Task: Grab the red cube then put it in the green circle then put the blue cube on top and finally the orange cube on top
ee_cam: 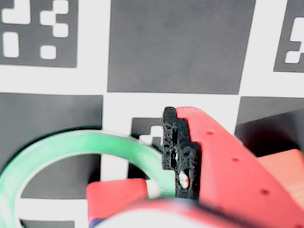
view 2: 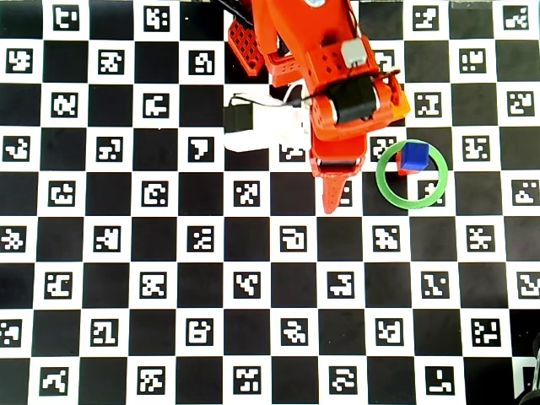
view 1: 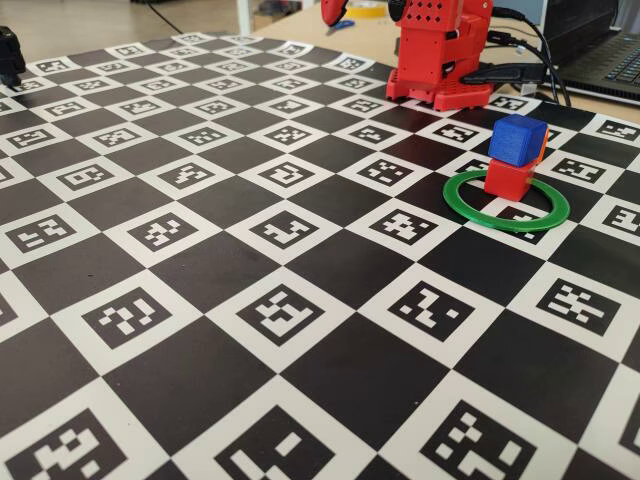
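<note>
In the fixed view the blue cube (view 1: pixel 518 138) sits on the red cube (view 1: pixel 508 178) inside the green circle (view 1: pixel 470 208). A sliver of the orange cube (view 1: pixel 542 150) shows behind them. From overhead, the blue cube (view 2: pixel 413 156) stands in the far part of the green circle (view 2: pixel 384 187), and the orange cube (view 2: pixel 400 103) is half under the arm. My gripper (view 2: pixel 332 198) hangs left of the circle, holding nothing. In the wrist view one red finger (ee_cam: pixel 213 152) with its black pad is bare, beside the green circle (ee_cam: pixel 85 145) and the red cube (ee_cam: pixel 118 197).
The checkered marker board (view 1: pixel 300 330) covers the table. The red arm base (view 1: pixel 440 60) stands at the back in the fixed view, with cables and a laptop (view 1: pixel 600 50) to its right. A white part (view 2: pixel 261 126) lies left of the arm in the overhead view.
</note>
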`<state>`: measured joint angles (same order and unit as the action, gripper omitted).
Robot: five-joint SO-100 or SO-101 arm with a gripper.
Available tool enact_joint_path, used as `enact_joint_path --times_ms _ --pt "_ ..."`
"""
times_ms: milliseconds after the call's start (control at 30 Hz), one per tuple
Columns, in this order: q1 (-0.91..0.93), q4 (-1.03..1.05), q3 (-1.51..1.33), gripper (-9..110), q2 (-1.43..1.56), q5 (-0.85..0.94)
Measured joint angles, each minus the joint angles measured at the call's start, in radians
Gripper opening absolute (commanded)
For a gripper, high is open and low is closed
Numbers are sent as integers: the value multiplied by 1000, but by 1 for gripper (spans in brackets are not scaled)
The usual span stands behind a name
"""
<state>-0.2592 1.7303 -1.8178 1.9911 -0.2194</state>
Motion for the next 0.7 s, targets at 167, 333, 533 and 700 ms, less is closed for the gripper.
enact_joint_path --times_ms 167,333,533,700 --pt "-38 0 -71 50 103 -51" --pt "-124 0 -92 50 181 -123" --pt "-313 0 -129 51 230 -252" --pt "-465 -2 -166 48 262 -411"
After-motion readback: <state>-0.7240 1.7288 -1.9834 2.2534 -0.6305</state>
